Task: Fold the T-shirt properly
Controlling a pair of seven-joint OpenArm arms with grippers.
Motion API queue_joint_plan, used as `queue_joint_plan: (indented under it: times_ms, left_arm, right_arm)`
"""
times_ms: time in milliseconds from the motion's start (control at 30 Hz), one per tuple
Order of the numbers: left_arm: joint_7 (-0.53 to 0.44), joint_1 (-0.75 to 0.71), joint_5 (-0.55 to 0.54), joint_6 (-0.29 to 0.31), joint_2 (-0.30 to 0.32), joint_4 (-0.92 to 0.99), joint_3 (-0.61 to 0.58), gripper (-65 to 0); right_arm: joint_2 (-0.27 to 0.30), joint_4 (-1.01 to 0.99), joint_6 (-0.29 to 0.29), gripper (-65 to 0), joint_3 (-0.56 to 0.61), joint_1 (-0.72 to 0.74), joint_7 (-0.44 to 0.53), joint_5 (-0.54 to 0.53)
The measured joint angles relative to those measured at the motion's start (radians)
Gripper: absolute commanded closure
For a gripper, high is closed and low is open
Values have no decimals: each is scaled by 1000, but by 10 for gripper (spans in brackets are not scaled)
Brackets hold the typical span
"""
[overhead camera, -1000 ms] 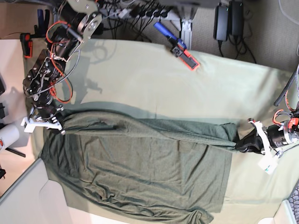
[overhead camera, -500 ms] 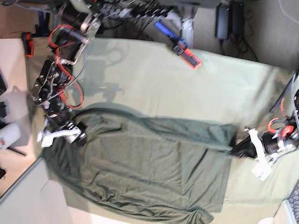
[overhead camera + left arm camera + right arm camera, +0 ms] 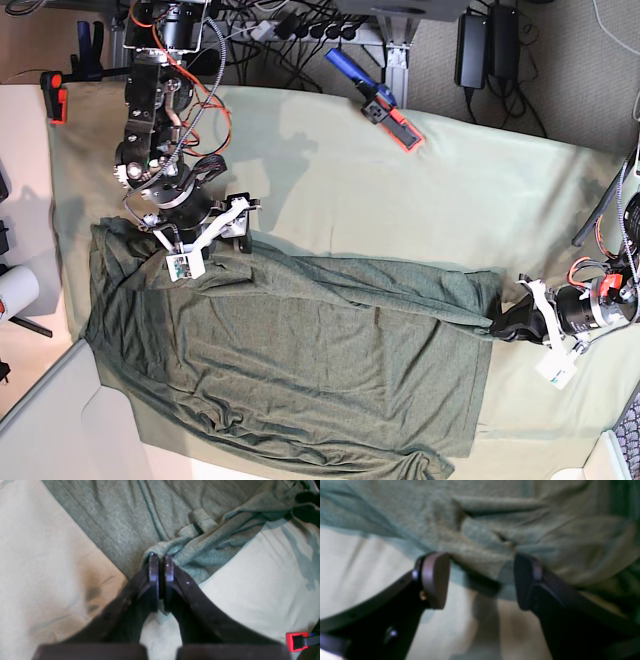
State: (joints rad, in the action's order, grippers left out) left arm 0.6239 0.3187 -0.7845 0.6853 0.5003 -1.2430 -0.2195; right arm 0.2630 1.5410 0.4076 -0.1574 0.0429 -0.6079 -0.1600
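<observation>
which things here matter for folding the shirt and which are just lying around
Part of the job:
- T-shirt, spread on the table cloth
- left gripper, shut on the shirt's edge
- right gripper, open at the shirt's far edge

Just lying about:
- blue and orange tool at the cloth's top edge
- red clamp
- white cylinder
- cables and power bricks

From my base view the light is even and fairly bright, coming from above; the right arm throws a soft shadow onto the table cloth beside it. That picture is sharp across the middle. My right wrist view is dim and badly blurred, the T-shirt smeared and the fingers soft. My left wrist view is clearer, with small glints on the fingertips and a dark shadow beneath them.
</observation>
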Motion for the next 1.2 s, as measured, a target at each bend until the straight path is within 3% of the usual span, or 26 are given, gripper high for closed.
queue_joint_plan:
  times_ms: [200,267,367,567,933,1200]
  left_arm:
    - [0,0,-1,0,-1,0,0,0]
    - [0,0,-1,0,-2,0,0,0]
    - [0,0,-1,0,-2,0,0,0]
    - [0,0,-2,0,-2,0,0,0]
    - [0,-17,-1,0,-2,0,0,0]
    - [0,-19,-2,0,-2,0,0,0]
  right_arm:
    - [0,0,0,-381,1,1,29,85]
    - [0,-7,0,-270,2,2,47,109]
    - [9,-11,0,0,3,0,47,130]
    - [31,-11,0,0,3,11,57,131]
    - [30,-26,-1,0,3,178,59,94]
    - [28,-311,0,0,6,357,152,97]
